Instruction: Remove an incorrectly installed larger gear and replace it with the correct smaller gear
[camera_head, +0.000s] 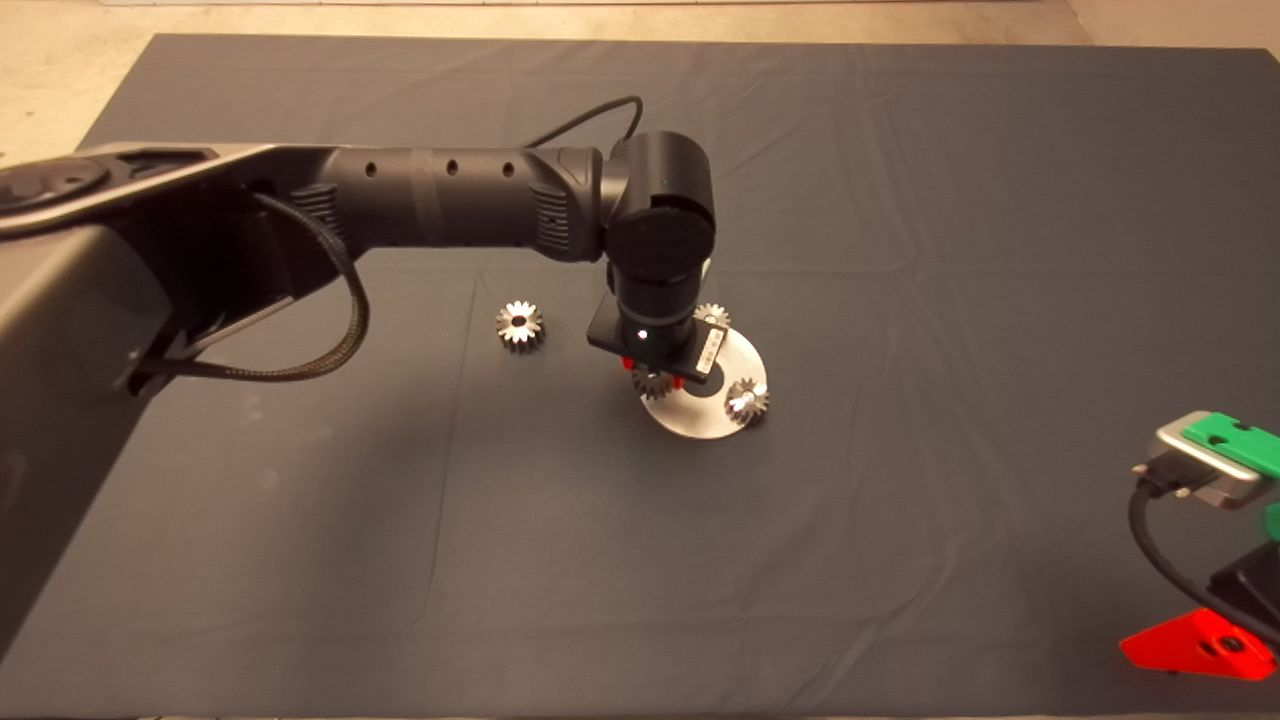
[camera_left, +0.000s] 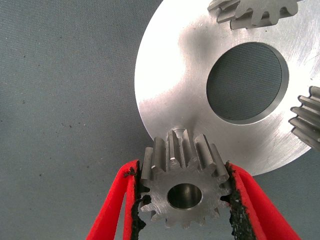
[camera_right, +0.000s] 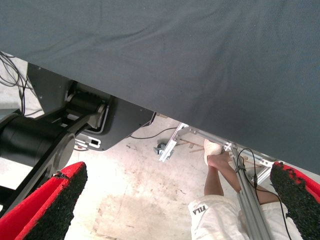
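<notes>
While clamped on a gear (camera_left: 184, 192), left gripper (camera_left: 184, 210) nearly closed.

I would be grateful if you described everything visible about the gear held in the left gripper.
The gear is silver machined metal with straight teeth and a dark round centre hole. The left gripper is shut on it, black pads pressing opposite sides. It sits at the rim of the round silver plate, over a small peg there; whether it is seated cannot be told.

Open mat (camera_head: 900, 550) all around; two gears (camera_head: 747, 400) crowd the disc (camera_head: 700, 420).
</notes>
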